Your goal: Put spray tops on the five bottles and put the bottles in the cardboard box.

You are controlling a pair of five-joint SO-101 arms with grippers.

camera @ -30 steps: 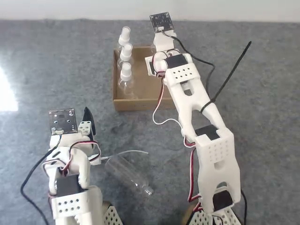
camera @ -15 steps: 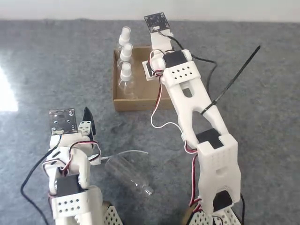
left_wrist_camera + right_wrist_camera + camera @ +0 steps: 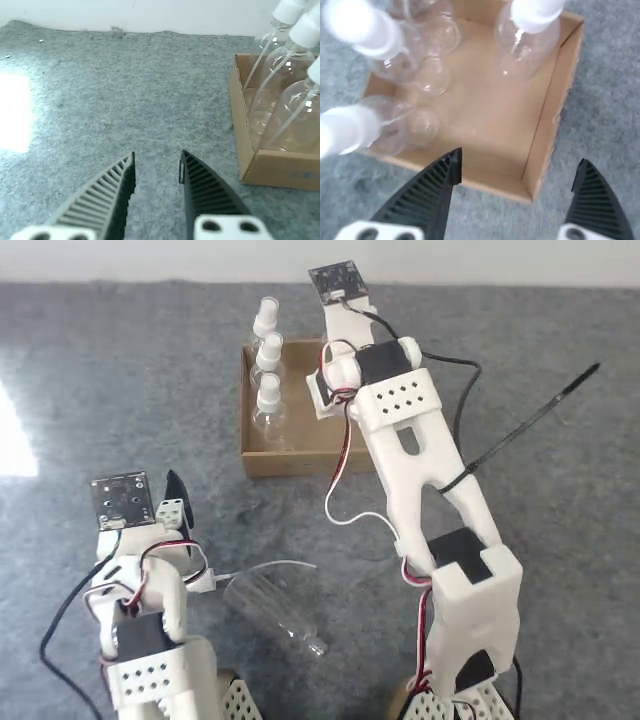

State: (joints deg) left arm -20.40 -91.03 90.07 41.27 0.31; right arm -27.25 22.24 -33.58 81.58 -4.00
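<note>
The right gripper [image 3: 520, 157] gaped empty over the box [image 3: 290, 462]; the left gripper [image 3: 157, 154] was open too. A straight lift clear of the caps [image 3: 268, 350] seemed safest before fetching the 1 loose bottle [image 3: 275, 608].

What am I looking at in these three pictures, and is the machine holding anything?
These are two white plastic robot arms standing side by side on a grey felt-covered table. One picture looks down from a fixed camera above. The other two come from a small camera on each arm's wrist, looking along its black fingers. On the left arm, the left fingers are apart over bare felt and hold nothing. On the right arm, the right fingers are spread wide above a shallow brown cardboard box, also holding nothing. Clear plastic bottles with white spray tops stand in the box. One more clear plastic bottle without a top lies on its side beside the left arm.
</note>
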